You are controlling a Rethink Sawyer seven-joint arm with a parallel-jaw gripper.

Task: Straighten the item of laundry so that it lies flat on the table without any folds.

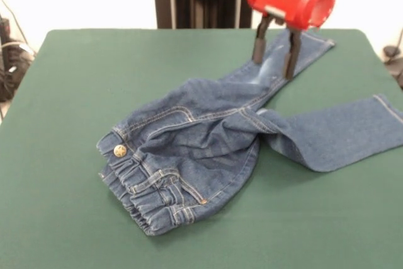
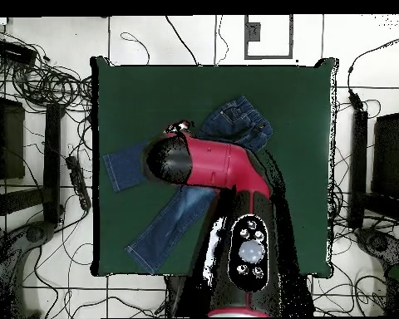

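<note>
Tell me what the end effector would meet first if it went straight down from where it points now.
Most likely the far leg of the jeans: the open end effector points down right over it. Whether it already touches is unclear.

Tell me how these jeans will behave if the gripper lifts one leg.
The jeans look floppy: they lie crumpled and folded at the crotch, so a lifted leg would probably drape and drag the rest. The bunched elastic waistband may stay gathered. The open gripper hangs above the far leg.

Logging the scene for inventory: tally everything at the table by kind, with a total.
Jeans: 1
Table: 1
End effector: 1, open, over one leg
Total: 3
</note>
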